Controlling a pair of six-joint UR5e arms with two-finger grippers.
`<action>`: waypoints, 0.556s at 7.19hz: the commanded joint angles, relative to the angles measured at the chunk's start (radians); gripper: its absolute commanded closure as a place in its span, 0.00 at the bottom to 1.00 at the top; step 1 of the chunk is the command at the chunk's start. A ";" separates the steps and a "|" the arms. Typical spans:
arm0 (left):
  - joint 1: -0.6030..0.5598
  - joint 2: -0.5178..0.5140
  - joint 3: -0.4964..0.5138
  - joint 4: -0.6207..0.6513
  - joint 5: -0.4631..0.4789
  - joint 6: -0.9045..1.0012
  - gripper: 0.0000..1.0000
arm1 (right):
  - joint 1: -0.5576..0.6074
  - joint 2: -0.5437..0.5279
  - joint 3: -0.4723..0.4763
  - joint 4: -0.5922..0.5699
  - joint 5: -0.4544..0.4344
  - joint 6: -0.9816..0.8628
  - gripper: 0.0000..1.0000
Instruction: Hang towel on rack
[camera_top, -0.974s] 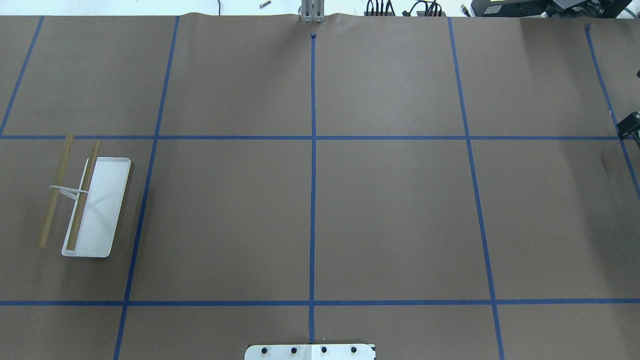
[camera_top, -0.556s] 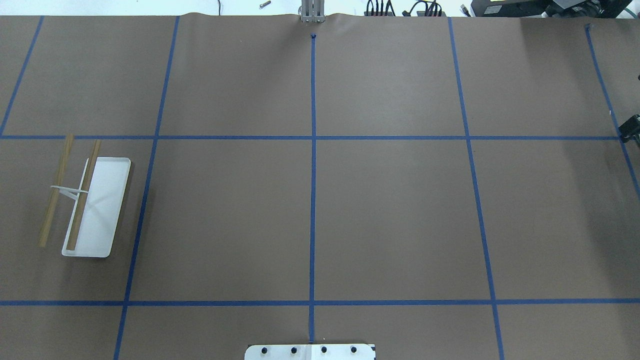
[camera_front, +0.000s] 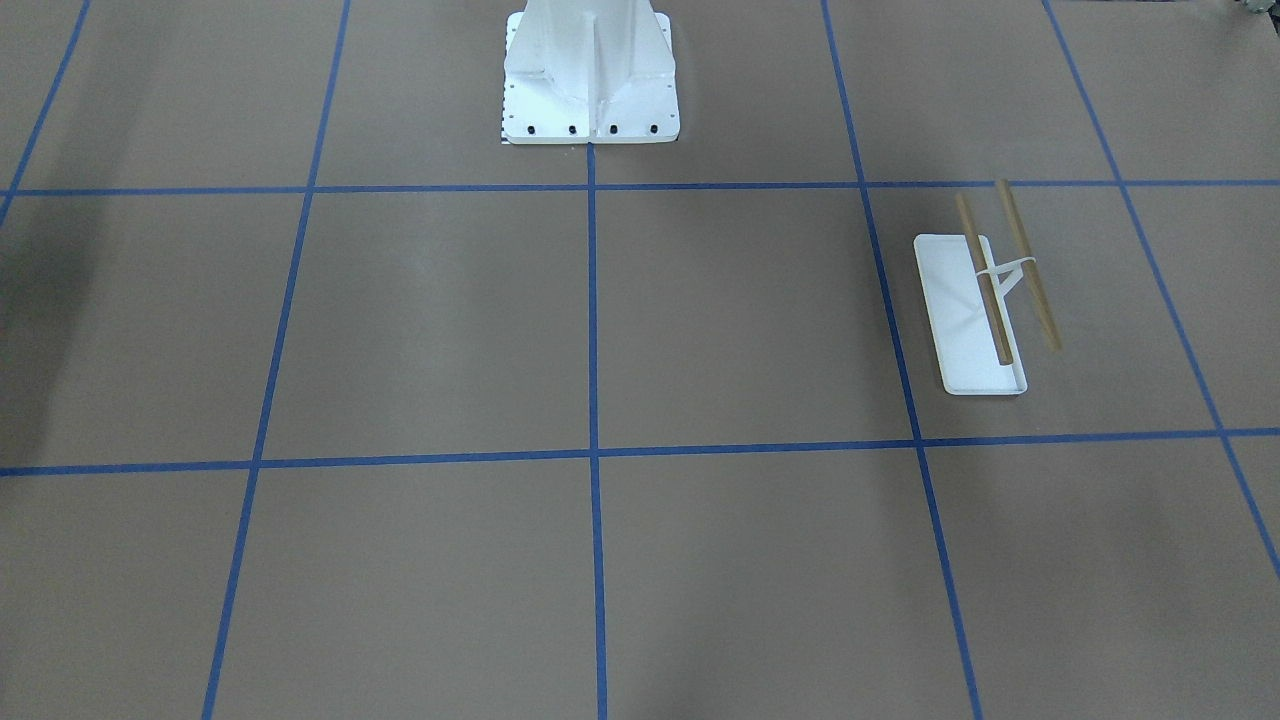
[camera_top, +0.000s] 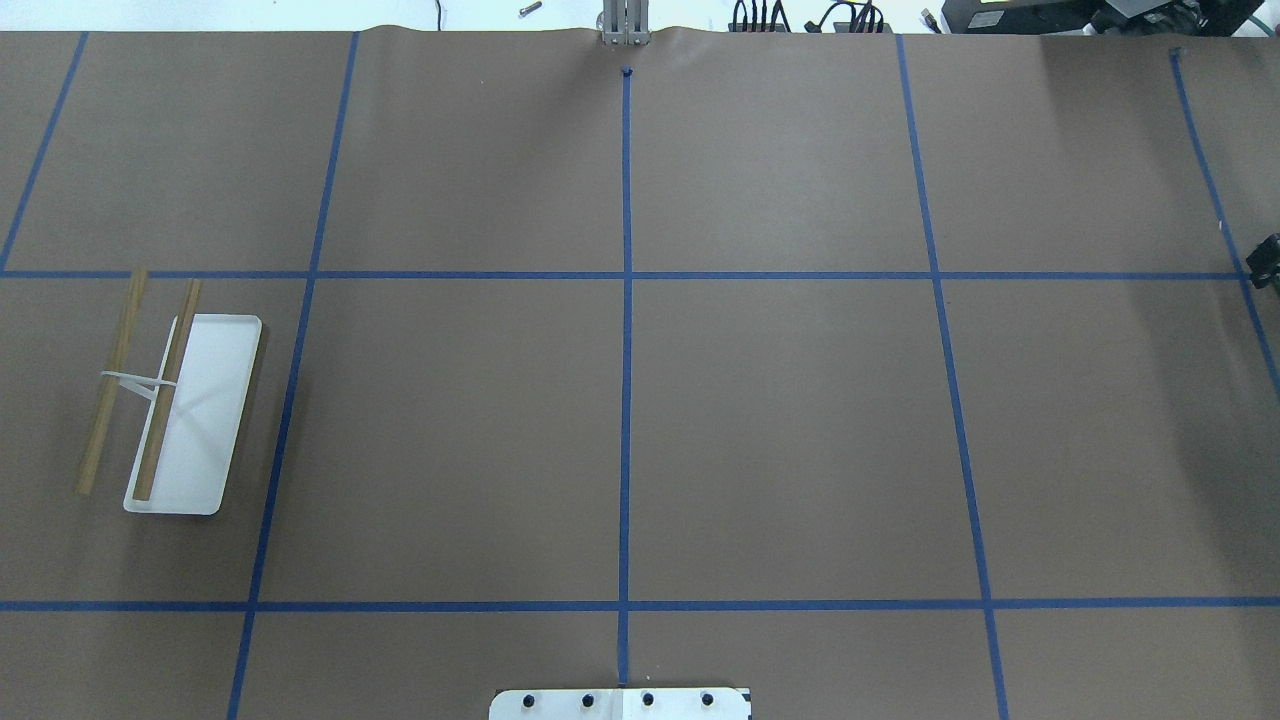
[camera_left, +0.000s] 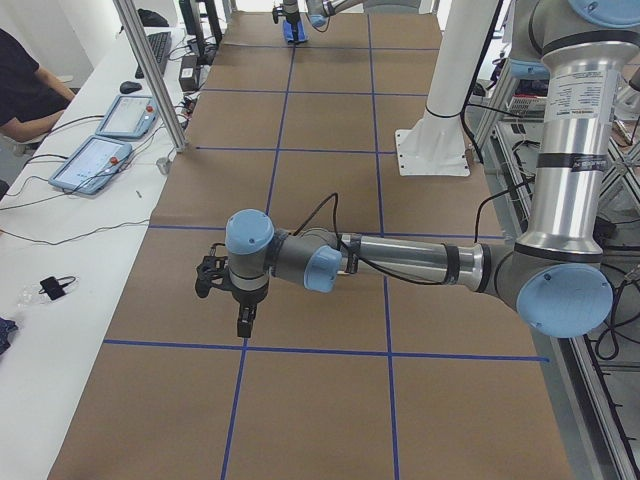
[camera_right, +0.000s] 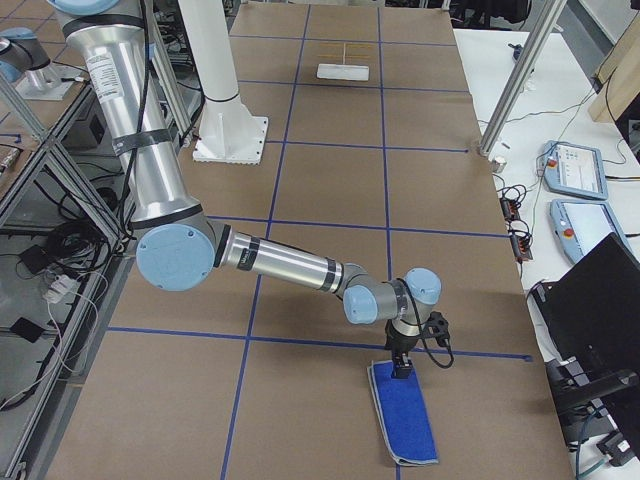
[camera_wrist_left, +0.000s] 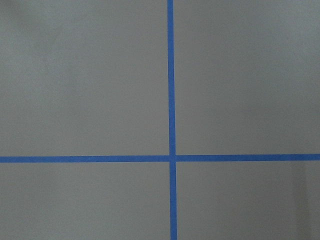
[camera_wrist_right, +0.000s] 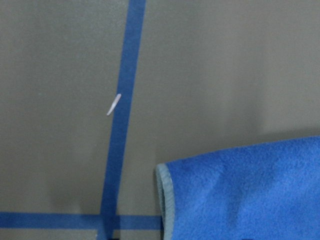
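brown table (camera_top: 780, 430), right arm (camera_right: 290, 265) outstretched, its fingers (camera_right: 403, 366) over towel (camera_right: 405, 420) end, opening unclear

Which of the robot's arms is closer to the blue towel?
Right. The right gripper hangs just over one end of the towel; the left gripper hovers over bare table, far from it.

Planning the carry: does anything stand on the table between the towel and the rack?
Nothing visible does. Between the towel and the rack lie only brown paper and blue tape lines. The white pedestal stands off that line.
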 joint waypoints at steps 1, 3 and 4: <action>0.000 -0.001 0.005 0.001 0.000 0.000 0.02 | 0.003 0.001 -0.006 0.001 -0.007 0.000 0.31; 0.000 -0.006 0.008 0.001 -0.002 0.000 0.02 | 0.006 -0.001 -0.006 -0.001 -0.007 0.000 0.49; 0.000 -0.007 0.009 0.001 0.000 0.000 0.02 | 0.006 0.001 -0.019 0.001 -0.005 0.000 0.50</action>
